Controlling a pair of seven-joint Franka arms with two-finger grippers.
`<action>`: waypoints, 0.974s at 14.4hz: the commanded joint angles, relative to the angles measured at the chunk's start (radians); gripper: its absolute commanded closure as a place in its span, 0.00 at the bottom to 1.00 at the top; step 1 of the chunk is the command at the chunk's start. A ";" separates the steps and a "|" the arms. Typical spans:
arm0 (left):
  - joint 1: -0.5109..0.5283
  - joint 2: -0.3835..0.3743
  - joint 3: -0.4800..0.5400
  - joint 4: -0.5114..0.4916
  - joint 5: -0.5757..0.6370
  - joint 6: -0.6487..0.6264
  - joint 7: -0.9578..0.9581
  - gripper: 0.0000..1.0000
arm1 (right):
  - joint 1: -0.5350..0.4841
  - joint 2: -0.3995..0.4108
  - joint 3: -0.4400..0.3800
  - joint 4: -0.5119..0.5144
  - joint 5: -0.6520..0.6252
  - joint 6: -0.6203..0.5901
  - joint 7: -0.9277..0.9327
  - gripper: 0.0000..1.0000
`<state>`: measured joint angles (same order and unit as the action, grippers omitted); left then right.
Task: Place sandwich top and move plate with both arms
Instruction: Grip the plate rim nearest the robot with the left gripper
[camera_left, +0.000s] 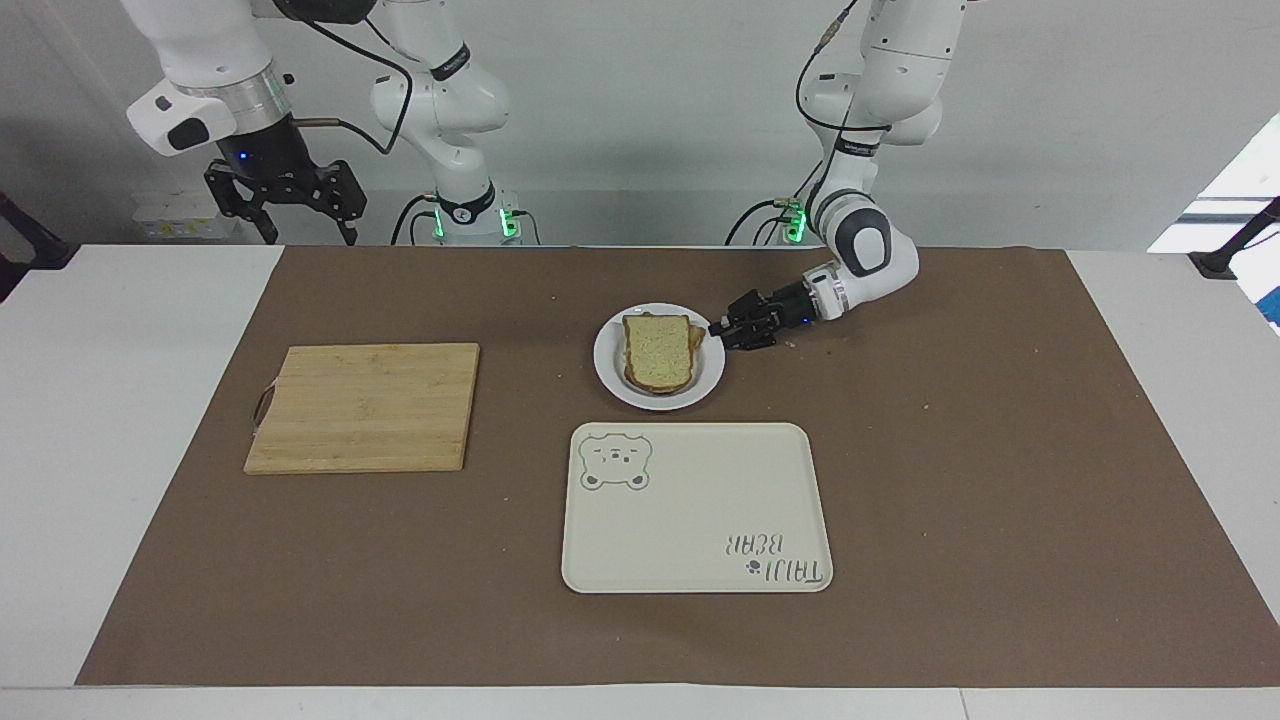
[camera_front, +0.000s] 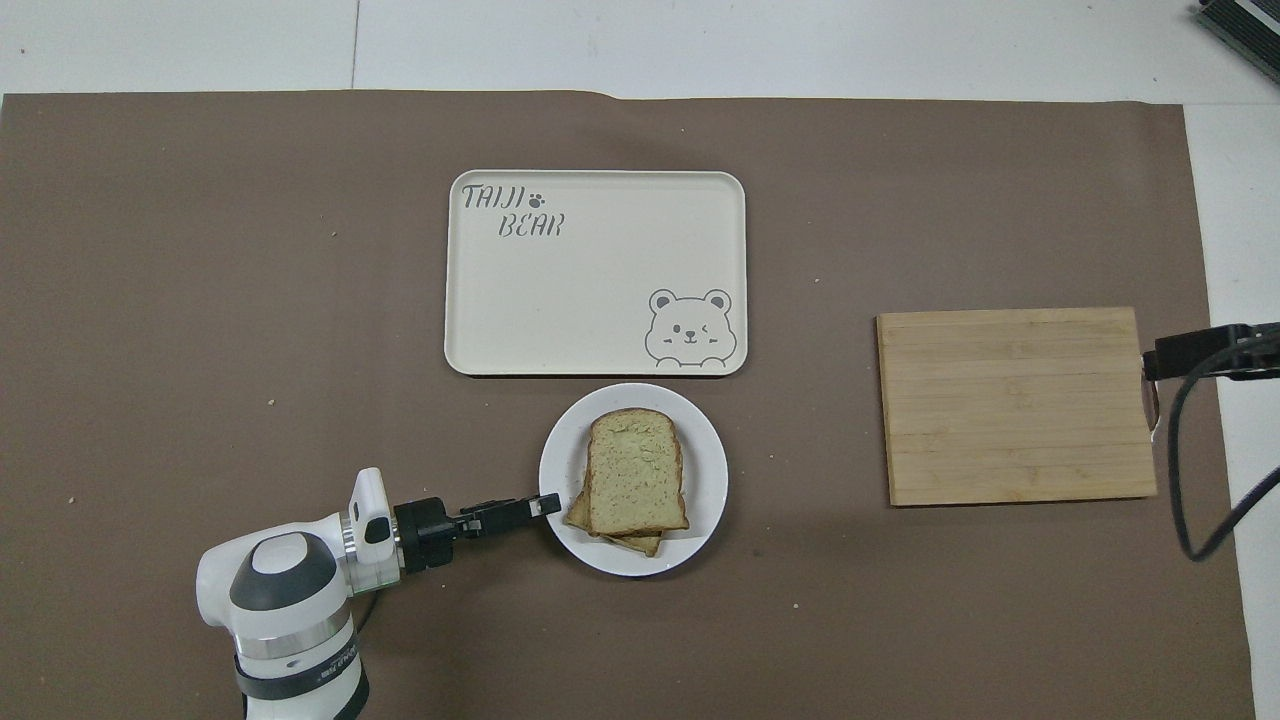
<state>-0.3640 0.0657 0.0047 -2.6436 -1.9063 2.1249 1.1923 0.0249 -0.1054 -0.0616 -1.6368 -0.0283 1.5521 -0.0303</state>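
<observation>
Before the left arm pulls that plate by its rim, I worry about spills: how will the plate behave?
The plate looks rigid and shallow, so it should probably slide rather than flex. Gripped at one edge by the left gripper, it may tilt. The sandwich top lies loose, askew on the slice beneath, so it could shift.

Glossy white plate, matt wooden board

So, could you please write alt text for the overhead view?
The left tool lies low at the rim of a white plate holding a sandwich with its top slice on. A bear-print tray lies farther out, and a wooden board toward the right arm's end.
</observation>
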 joint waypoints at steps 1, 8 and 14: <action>-0.038 0.034 0.006 0.039 -0.028 0.047 0.018 0.54 | -0.010 -0.016 0.003 -0.017 -0.015 0.006 -0.020 0.00; -0.062 0.049 0.006 0.062 -0.034 0.072 0.018 0.71 | -0.008 0.016 0.006 0.043 -0.025 -0.029 -0.025 0.00; -0.064 0.048 0.006 0.062 -0.036 0.063 0.016 1.00 | 0.032 -0.010 0.020 0.003 -0.025 -0.017 0.072 0.00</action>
<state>-0.4028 0.1049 0.0023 -2.5954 -1.9106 2.1779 1.1941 0.0384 -0.1044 -0.0492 -1.6237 -0.0297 1.5473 0.0008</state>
